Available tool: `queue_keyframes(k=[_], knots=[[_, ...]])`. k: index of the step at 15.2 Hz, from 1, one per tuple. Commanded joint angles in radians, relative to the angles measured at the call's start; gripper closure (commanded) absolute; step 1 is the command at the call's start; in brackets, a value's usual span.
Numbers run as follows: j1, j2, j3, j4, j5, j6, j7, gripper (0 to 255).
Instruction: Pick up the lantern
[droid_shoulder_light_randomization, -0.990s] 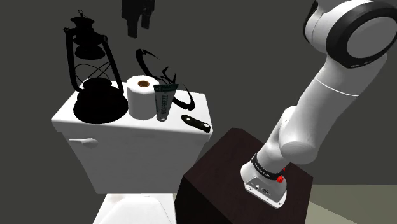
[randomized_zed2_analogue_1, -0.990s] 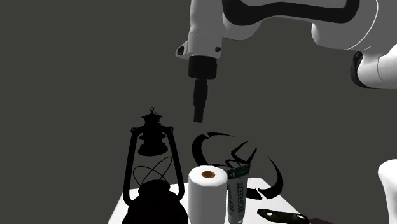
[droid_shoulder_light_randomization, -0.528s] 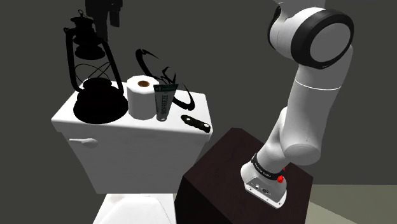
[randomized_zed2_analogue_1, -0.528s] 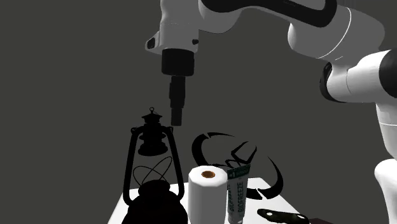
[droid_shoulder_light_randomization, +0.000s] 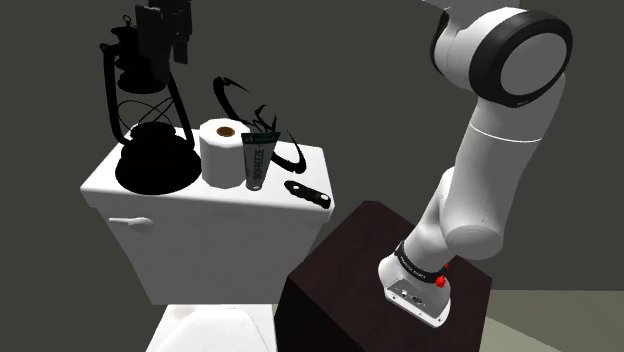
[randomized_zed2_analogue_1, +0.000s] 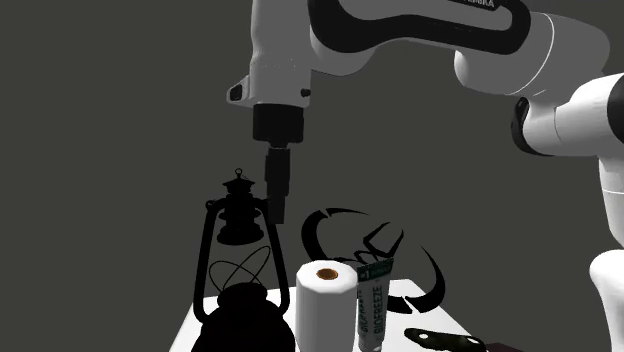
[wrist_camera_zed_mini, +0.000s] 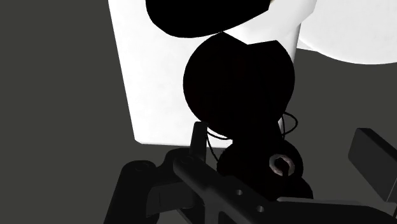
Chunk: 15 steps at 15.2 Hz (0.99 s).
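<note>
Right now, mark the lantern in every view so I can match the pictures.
Shoulder view: lantern at the picture's left, standing on the white tank lid.
Second exterior view: lantern at lower centre-left, on the tank lid.
Wrist view: lantern seen from above, black against the tank lid.
Shared landmark: the white tank lid.

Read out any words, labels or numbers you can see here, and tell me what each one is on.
Tube beside the paper roll: green lettering down its side, too blurred to read.
Arm: small pale lettering at the second exterior view's top edge, cut off there, not readable.
No other text can be made out.
</note>
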<state>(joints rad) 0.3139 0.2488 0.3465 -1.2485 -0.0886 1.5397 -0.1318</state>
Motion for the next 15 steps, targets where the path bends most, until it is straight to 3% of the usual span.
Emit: queue_keyframes(k=[1,10,15], knots=[[-0.001,-0.002,0.000,-0.007,0.001,0.006,0.000,255],[0.000,-0.001,0.000,-0.006,0.001,0.005,0.000,255],[0.016,0.040,0.002,0.123,-0.015,-0.084,0.005,255]])
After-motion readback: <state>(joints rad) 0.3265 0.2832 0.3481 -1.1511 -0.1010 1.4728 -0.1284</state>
